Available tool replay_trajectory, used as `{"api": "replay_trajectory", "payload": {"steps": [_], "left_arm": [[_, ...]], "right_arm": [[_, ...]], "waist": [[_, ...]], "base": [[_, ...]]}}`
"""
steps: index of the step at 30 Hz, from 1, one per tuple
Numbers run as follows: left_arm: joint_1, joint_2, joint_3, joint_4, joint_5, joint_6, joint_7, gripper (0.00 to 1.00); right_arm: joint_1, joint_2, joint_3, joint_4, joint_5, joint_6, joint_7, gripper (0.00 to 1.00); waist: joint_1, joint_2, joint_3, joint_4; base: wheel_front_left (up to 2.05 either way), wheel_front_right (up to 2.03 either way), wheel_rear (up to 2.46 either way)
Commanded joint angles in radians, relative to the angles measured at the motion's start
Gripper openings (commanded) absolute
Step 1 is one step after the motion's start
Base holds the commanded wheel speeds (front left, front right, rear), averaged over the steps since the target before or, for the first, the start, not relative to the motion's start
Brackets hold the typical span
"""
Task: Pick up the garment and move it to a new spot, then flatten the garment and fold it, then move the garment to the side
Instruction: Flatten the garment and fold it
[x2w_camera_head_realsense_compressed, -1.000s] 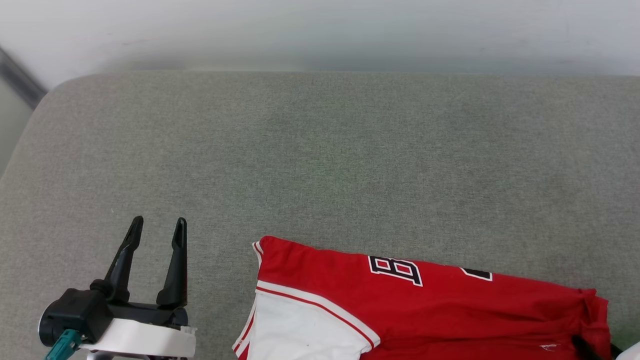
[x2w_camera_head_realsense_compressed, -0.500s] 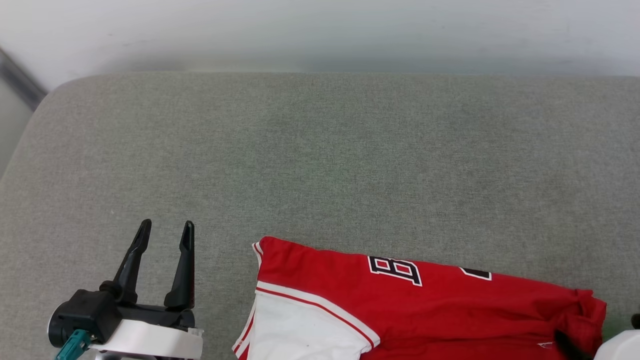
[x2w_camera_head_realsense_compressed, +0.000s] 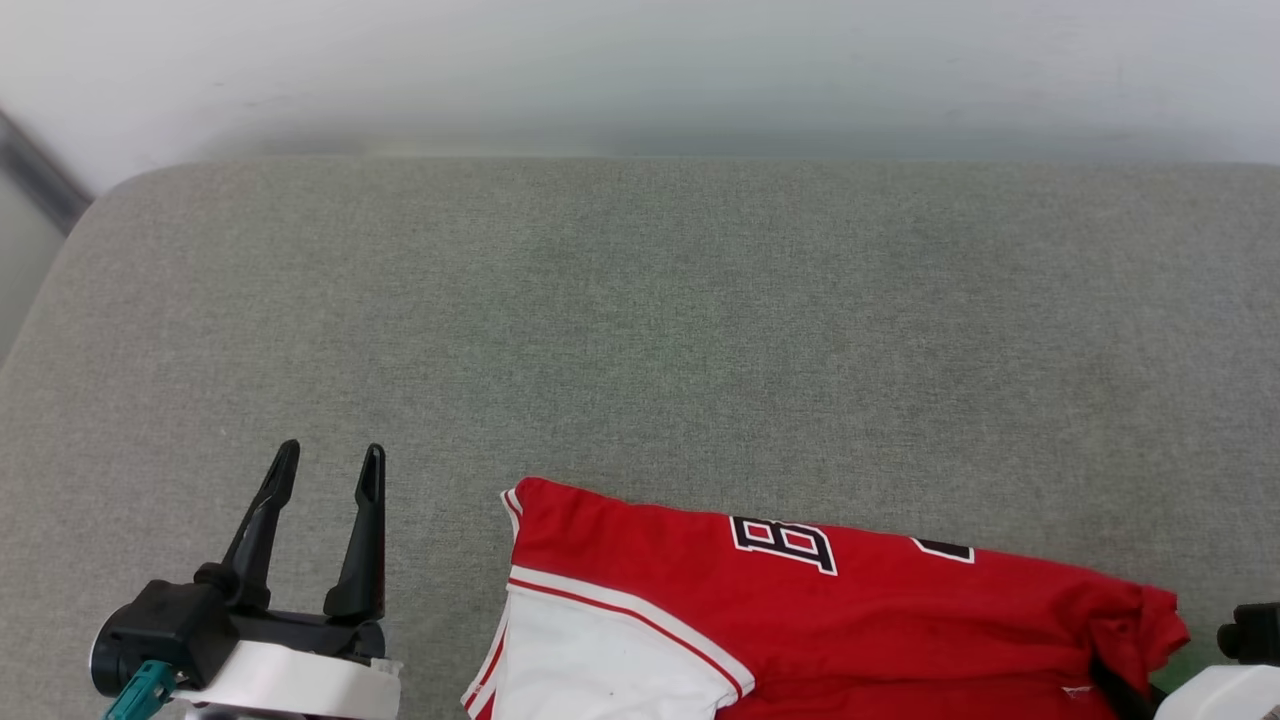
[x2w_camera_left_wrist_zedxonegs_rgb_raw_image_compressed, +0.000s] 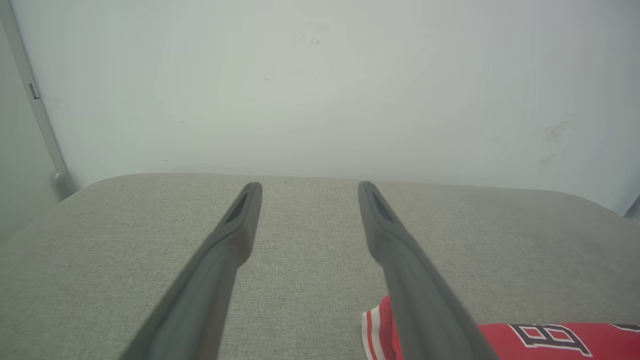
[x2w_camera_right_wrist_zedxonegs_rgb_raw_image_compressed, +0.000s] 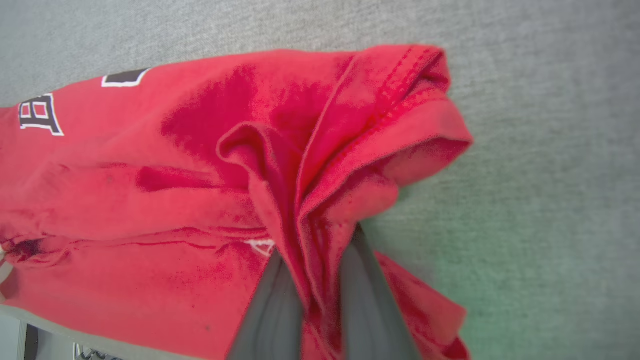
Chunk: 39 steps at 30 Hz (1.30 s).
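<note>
- Gripping a bunched fold at the hem end of the garment (x2w_camera_head_realsense_compressed: 880, 610), the right pincer (x2w_camera_right_wrist_zedxonegs_rgb_raw_image_compressed: 320, 250) is clenched, with red cloth squeezed between its 2 dark fingers (x2w_camera_right_wrist_zedxonegs_rgb_raw_image_compressed: 272, 310). A small white logo (x2w_camera_right_wrist_zedxonegs_rgb_raw_image_compressed: 261, 246) sits just beside the grip.
- The garment lies on a grey cushioned surface (x2w_camera_head_realsense_compressed: 640, 330), which stretches bare from the garment's far edge to the wall (x2w_camera_head_realsense_compressed: 640, 70).
- Its long axis runs across the robot's front, slightly slanted. The white sleeve (x2w_camera_head_realsense_compressed: 610, 660) is at the end toward the robot's left, the black-and-white lettering (x2w_camera_head_realsense_compressed: 782, 543) is along the far edge, and the gathered hem is at the end toward the robot's right.
- From the grip, nearly all of the garment trails away along that axis toward the left arm's side. My reading is that lifting from this 1 end would leave it hanging lengthwise, sleeve end last off the cushion.
- The right arm is on the garment itself. The left pincer (x2w_camera_head_realsense_compressed: 330, 455) stands apart from the garment's sleeve end, beside it and not touching it.
- That left pincer is released, with its 2 fingers spread and nothing between them.
- Pose: the right wrist looks steeply down onto the garment, fingers driven into the fold. The left arm is held low and nearly level beside the garment, fingers aimed past its sleeve end toward the wall.
</note>
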Motion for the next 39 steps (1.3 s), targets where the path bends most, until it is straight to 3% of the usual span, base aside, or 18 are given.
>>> {"api": "replay_trajectory", "payload": {"steps": [1,10,15,26,33,39], "left_arm": [[0.01,0.002,0.003,-0.003,0.0,-0.002,-0.007,1.0],[0.009,-0.001,-0.002,0.0,0.0,-0.002,-0.006,1.0],[0.016,-0.006,0.001,0.006,-0.002,-0.002,-0.006,1.0],[0.032,-0.03,0.0,0.012,-0.006,-0.002,-0.006,1.0],[0.039,-0.039,-0.004,0.016,-0.01,-0.002,-0.006,1.0],[0.039,-0.04,-0.007,0.018,-0.012,-0.002,-0.006,1.0]], "right_arm": [[-0.008,-0.012,-0.014,0.021,-0.016,-0.003,-0.012,0.0],[-0.038,-0.031,-0.179,0.078,-0.121,-0.003,-0.061,0.0],[-0.031,-0.039,-0.223,0.047,-0.154,-0.003,-0.042,0.0],[0.055,-0.013,-0.13,-0.202,-0.13,-0.002,0.093,0.0],[0.077,0.071,-0.025,-0.386,-0.131,-0.002,0.229,0.0],[0.033,0.17,0.088,-0.451,-0.116,-0.002,0.31,0.0]], "waist": [[0.0,-0.0001,-0.002,-0.003],[0.0,-0.0001,-0.007,-0.014],[0.0,-0.0001,-0.023,-0.023],[0.0,-0.0001,-0.073,-0.032],[0.0,-0.0001,-0.088,-0.017],[0.0,-0.0001,-0.092,0.003]], "base": [[0.0,0.0,0.0],[0.0,0.0,0.0],[0.0,0.0,0.0],[0.0,0.0,0.0],[0.0,0.0,0.0],[0.0,0.0,0.0]]}}
